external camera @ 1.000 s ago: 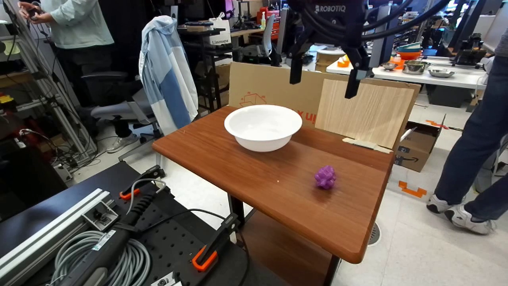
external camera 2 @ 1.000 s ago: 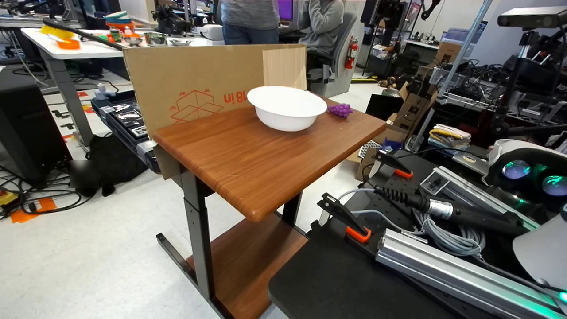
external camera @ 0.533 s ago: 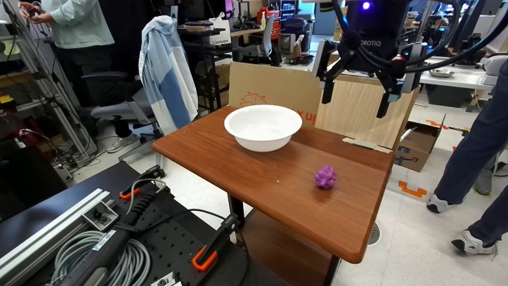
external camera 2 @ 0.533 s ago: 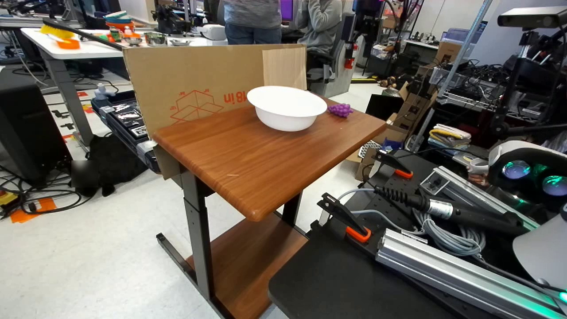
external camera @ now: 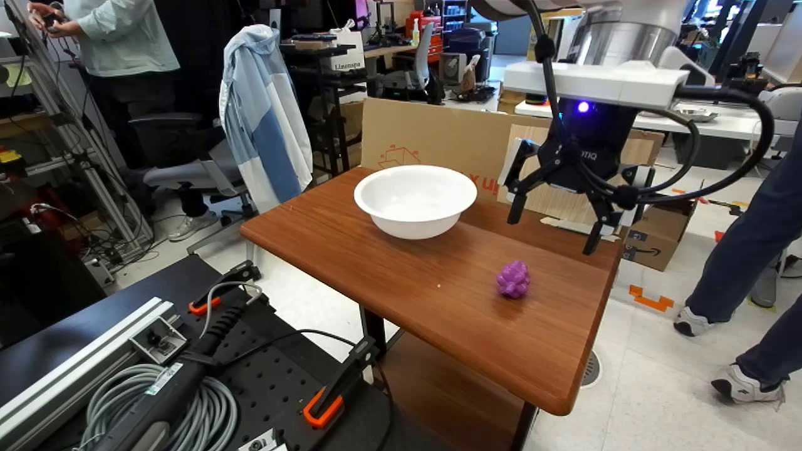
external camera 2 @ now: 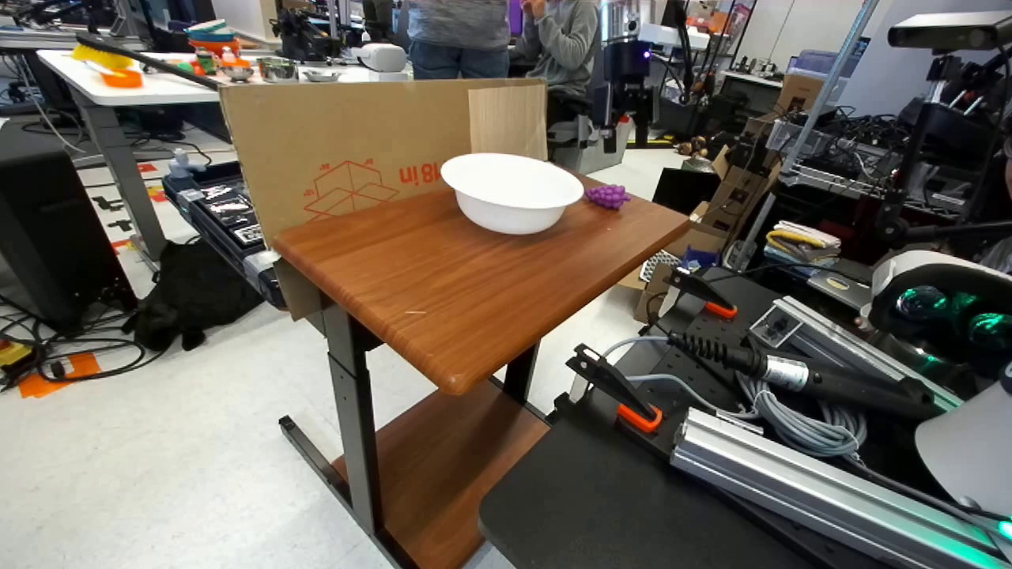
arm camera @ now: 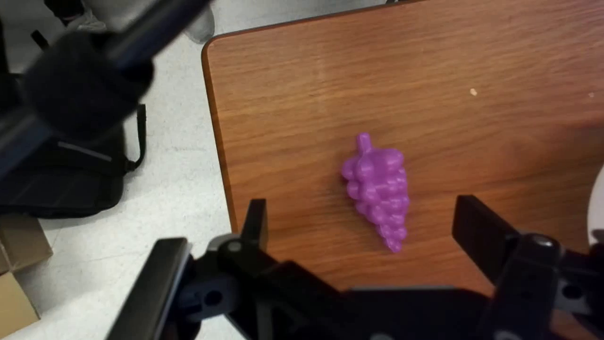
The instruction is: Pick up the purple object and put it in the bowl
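Note:
The purple object (external camera: 514, 279) is a lumpy grape-like cluster with a short stem. It lies on the brown table and also shows in an exterior view (external camera 2: 607, 197), beyond the bowl. The white bowl (external camera: 416, 227) stands upright on the table, apart from the purple object; it shows in an exterior view too (external camera 2: 512, 215). In the wrist view only a sliver of the bowl (arm camera: 597, 208) shows at the right edge. My gripper (external camera: 552, 230) is open and empty, above the table and higher than the purple object. In the wrist view the purple object (arm camera: 380, 189) lies between and beyond the open fingers.
The brown table (external camera: 376, 269) has a cardboard panel (external camera 2: 356, 134) standing along its back edge. A black bench (external camera: 263, 376) with clamps and coiled cable stands in front. A person's legs (external camera: 733, 269) are beside the table.
My gripper has come down toward the table, first shifting right in an exterior view, and come further into an exterior view. It stays open. The purple object and bowl have not moved.

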